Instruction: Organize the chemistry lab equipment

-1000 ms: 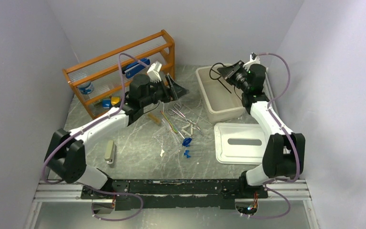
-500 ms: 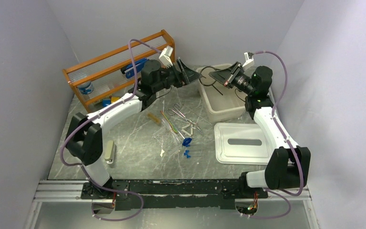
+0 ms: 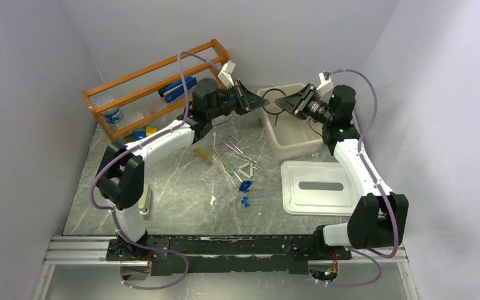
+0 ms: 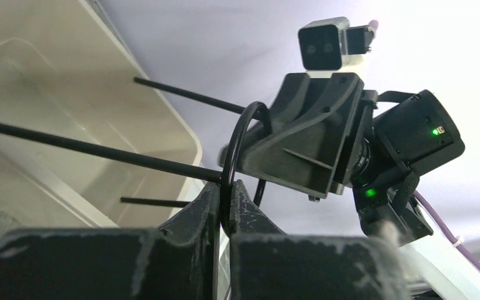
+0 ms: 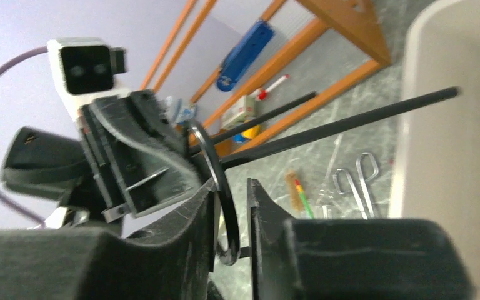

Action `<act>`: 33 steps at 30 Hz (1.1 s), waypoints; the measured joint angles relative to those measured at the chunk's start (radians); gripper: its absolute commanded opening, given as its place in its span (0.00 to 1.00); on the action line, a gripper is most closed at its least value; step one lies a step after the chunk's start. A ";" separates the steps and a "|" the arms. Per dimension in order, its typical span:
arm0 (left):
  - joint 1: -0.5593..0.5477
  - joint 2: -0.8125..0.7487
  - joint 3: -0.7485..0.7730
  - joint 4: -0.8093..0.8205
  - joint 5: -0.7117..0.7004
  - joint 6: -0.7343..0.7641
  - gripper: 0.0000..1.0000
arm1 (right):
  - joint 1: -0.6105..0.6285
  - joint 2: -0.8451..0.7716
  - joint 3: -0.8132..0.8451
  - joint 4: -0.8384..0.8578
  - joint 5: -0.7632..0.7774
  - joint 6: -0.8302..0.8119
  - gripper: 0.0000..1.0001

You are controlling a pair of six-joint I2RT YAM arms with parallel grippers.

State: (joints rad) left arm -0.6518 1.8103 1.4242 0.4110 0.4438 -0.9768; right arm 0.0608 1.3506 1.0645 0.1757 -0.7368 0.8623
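left hand (image 4: 225, 190) now on ring stand (image 4: 100, 150)

Soft, even overhead light, faint shadows; both wrist views blur up close

Plain pale lilac-grey walls close the space on three sides: a left wall (image 3: 19, 112), a back wall (image 3: 275, 31) and a right wall (image 3: 450, 125). Between them lies a grey tabletop (image 3: 175, 187) veined with white like marble. An orange wooden shelf (image 3: 156, 65) stands at the far left, angled across the corner. A metal rail (image 3: 69, 250) runs along the near edge. The light is soft and even, with faint shadows
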 measured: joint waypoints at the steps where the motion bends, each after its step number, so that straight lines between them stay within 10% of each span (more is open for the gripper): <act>1: -0.002 0.000 0.000 0.008 0.001 0.000 0.05 | 0.001 -0.002 0.006 -0.032 0.024 -0.013 0.36; 11: -0.017 0.009 0.000 0.056 -0.023 -0.004 0.05 | 0.037 -0.083 -0.020 -0.175 0.223 0.026 0.41; 19: -0.032 0.010 -0.013 0.072 -0.068 0.016 0.05 | 0.149 -0.132 -0.075 -0.212 0.484 0.166 0.00; 27: -0.036 0.010 -0.018 0.063 -0.097 0.035 0.67 | 0.164 -0.138 -0.058 -0.237 0.578 0.190 0.00; 33: -0.036 -0.029 -0.015 -0.013 -0.147 0.106 0.79 | 0.157 -0.112 -0.043 -0.237 0.647 0.193 0.00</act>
State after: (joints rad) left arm -0.6876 1.7817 1.4090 0.3985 0.2970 -0.8707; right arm 0.2176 1.2388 1.0210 -0.0608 -0.0895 1.0557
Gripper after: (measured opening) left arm 0.765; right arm 0.060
